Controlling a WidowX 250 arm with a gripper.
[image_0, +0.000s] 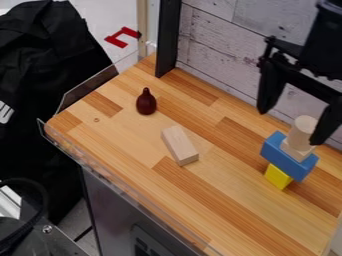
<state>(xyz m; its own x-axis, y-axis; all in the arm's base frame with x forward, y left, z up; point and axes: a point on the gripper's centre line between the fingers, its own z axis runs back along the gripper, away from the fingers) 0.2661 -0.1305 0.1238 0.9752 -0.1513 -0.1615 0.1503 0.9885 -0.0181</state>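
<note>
Wooden cylinder (304, 129), stacked on a small pale block (293, 151), a blue block (283, 155) and a yellow block (277, 176), at the right of the striped wooden counter (230, 205). The hand (291, 126) is held beside it, fingers apart. The counter is backed by a whitewashed plank wall (217, 45); black fabric (43, 60) is seen at left.

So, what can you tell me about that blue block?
The blue block is a bar with flat faces, perhaps painted wood. It lies across the yellow block, both its ends sticking out past it, toward the right of the wooden tabletop in this view. On top of it rests a small pale block, with a pale cylinder above that.
</note>
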